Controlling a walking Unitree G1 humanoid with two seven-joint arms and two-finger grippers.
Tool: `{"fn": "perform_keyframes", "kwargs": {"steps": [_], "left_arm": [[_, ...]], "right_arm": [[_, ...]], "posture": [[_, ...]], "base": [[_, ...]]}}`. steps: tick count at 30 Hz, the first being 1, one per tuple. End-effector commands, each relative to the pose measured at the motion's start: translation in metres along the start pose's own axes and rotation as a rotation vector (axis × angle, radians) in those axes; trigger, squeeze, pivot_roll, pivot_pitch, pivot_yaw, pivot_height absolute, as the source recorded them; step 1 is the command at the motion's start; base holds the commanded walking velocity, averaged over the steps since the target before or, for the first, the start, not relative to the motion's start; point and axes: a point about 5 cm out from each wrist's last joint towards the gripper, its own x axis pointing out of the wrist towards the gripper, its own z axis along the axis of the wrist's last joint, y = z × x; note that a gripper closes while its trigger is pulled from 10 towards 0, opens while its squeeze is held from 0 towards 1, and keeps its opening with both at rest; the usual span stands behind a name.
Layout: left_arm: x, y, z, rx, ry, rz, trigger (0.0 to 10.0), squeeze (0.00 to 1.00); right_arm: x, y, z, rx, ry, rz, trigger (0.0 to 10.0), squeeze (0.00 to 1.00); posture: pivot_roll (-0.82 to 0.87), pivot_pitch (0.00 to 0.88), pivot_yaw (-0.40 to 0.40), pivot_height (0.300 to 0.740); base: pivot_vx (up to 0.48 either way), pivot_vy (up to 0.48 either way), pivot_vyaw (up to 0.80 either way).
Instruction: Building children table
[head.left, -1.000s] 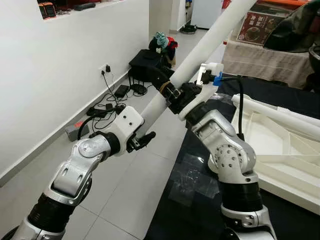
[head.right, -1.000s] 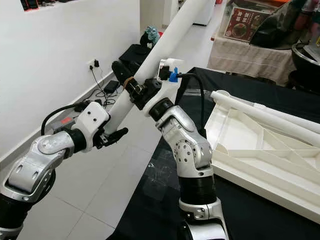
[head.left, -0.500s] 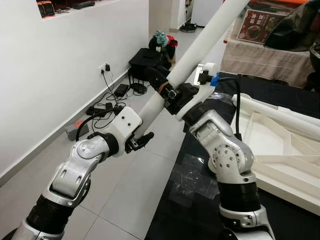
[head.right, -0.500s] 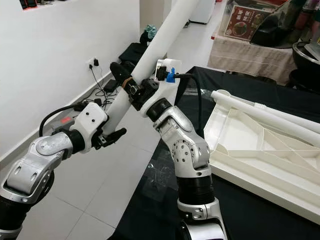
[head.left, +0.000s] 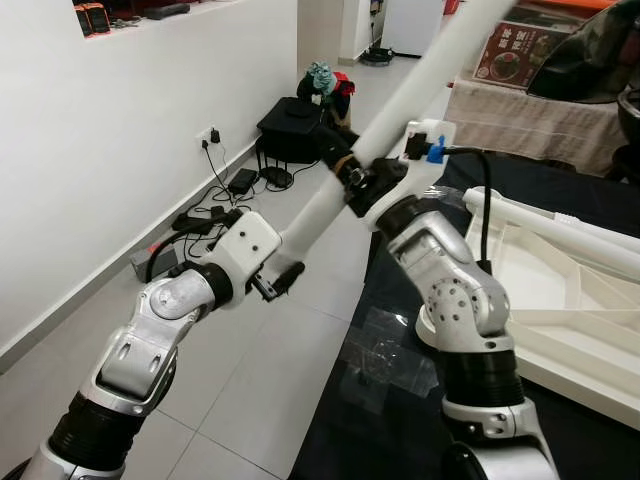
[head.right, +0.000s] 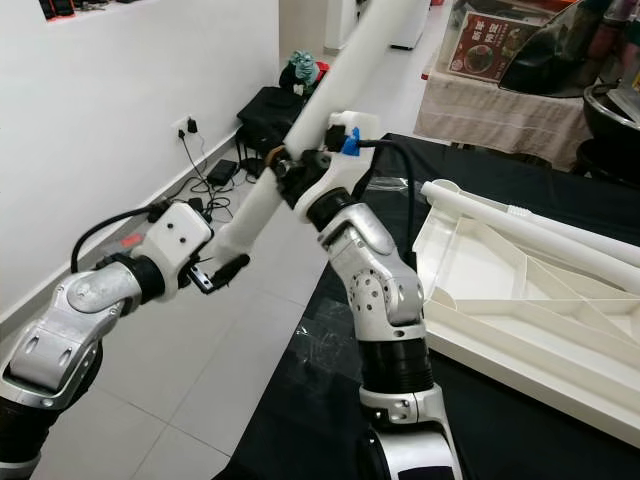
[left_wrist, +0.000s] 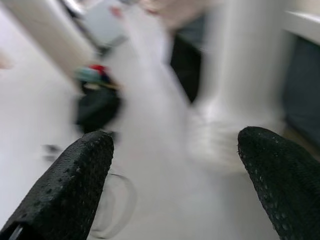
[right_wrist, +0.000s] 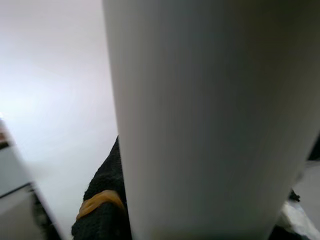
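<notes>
Long white table leg up in the air, slanting from low near left arm to high at top of pic, over the floor beside the black table. Right gripper clamped round the leg's middle, black fingers w/ an orange band pressed on the white tube in right wrist view. Blue plug & black cable at right wrist. Left gripper low by the leg's bottom end, fingers spread wide w/ nothing between them in left wrist view, which is blurry. Can't tell if left fingers touch the leg. White tabletop lying upside down on black table, ribs showing, w/ another white leg lying along its far edge. Vs 0.5 s ago: leg's top end swung a bit more to robot's right, so more tilted; right gripper & wrist farther out; left gripper nudged a bit to the right, staying under the leg's low end. Tabletop in same spot. White wall on left w/ plug socket, black cords & a dark bag on floor beyond. Box & cloth-covered bench at far right.
</notes>
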Motion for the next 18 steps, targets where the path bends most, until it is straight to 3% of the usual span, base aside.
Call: {"fn": "perform_keyframes", "kwargs": {"steps": [1, 5, 8, 9, 13, 15, 16, 17, 18], "left_arm": [[-0.004, 0.018, 0.005, 0.059, -0.021, 0.11, 10.0, 0.0], [-0.01, 0.033, 0.013, 0.092, -0.052, 0.215, 10.0, 0.0], [-0.019, 0.029, 0.013, 0.002, -0.063, 0.271, 10.0, 0.0], [-0.022, 0.017, 0.006, -0.065, -0.044, 0.24, 10.0, 0.0], [-0.023, 0.009, 0.002, -0.107, -0.031, 0.218, 10.0, 0.0], [-0.034, -0.027, -0.008, -0.224, -0.007, 0.123, 10.0, 0.0], [-0.034, -0.027, -0.008, -0.224, -0.007, 0.123, 10.0, 0.0], [-0.042, -0.05, -0.013, -0.288, 0.013, 0.056, 10.0, 0.0], [-0.042, -0.05, -0.013, -0.288, 0.013, 0.056, 10.0, 0.0]], "right_arm": [[0.0, -0.011, 0.004, -0.03, -0.023, -0.064, 0.0, 0.0], [0.001, -0.025, 0.01, -0.086, -0.037, -0.118, 0.0, 0.0], [0.004, -0.052, 0.047, -0.222, -0.101, -0.053, 0.0, 0.0], [0.004, -0.058, 0.059, -0.276, -0.102, -0.005, 0.0, 0.0], [0.004, -0.062, 0.065, -0.313, -0.1, 0.024, 0.0, 0.0], [0.003, -0.076, 0.083, -0.401, -0.077, 0.1, 0.0, 0.0], [0.003, -0.076, 0.083, -0.401, -0.077, 0.1, 0.0, 0.0], [0.001, -0.083, 0.09, -0.401, -0.045, 0.159, 0.0, 0.0], [0.001, -0.083, 0.09, -0.401, -0.045, 0.159, 0.0, 0.0]], "posture": [[0.06, 0.108, -0.078, 0.74], [0.06, 0.113, -0.08, 0.74], [0.06, 0.117, -0.083, 0.74], [0.06, 0.118, -0.083, 0.74], [0.06, 0.119, -0.084, 0.74], [0.06, 0.137, -0.096, 0.74], [0.06, 0.137, -0.096, 0.74], [0.06, 0.149, -0.099, 0.74], [0.06, 0.149, -0.099, 0.74]], "base": [[0.0, 0.0, 0.0], [0.0, 0.0, 0.0], [0.0, 0.0, 0.0], [0.0, 0.0, 0.0], [0.0, 0.0, 0.0], [0.0, 0.0, 0.0], [0.0, 0.0, 0.0], [0.0, 0.0, 0.0], [0.0, 0.0, 0.0]]}}
